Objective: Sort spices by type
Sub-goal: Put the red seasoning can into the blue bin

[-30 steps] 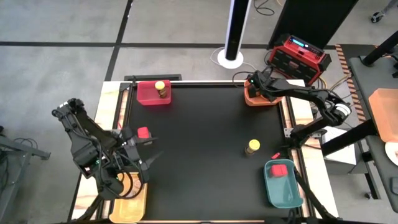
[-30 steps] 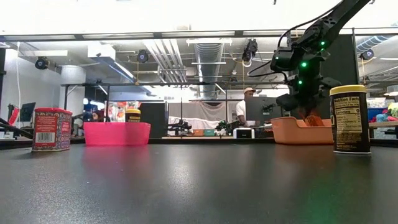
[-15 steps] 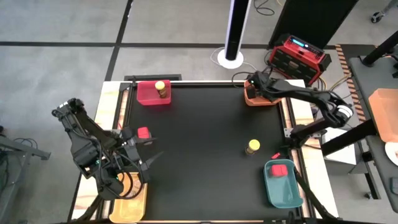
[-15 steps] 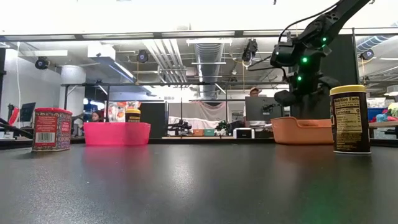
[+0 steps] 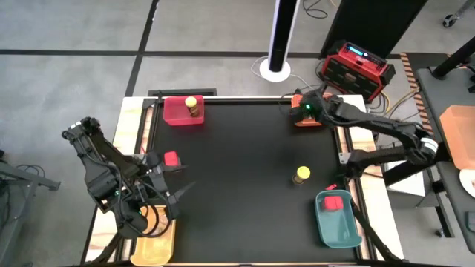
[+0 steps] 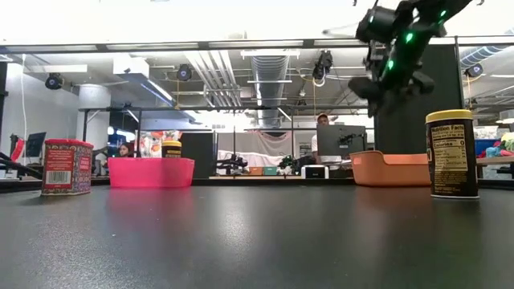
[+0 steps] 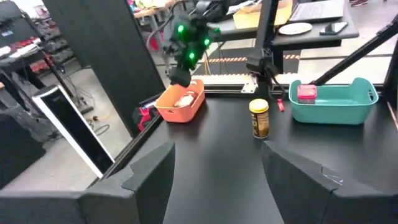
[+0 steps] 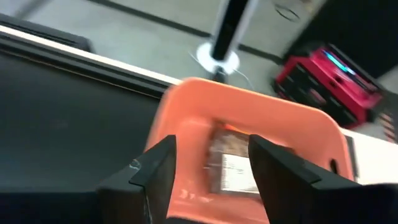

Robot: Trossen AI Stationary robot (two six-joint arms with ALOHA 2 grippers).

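- The yellow-lidded jar (image 6: 452,154) on the right in the low view carries a black panel headed "Nutrition Facts"; the lines below it are too small to read
- The red tin (image 6: 67,167) on the left has a white label; its print cannot be read

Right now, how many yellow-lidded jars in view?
2. One yellow-lidded jar stands in the red bin at the table's far left. The other stands loose on the black table, right of centre, near the teal bin. Bin walls could hide more.
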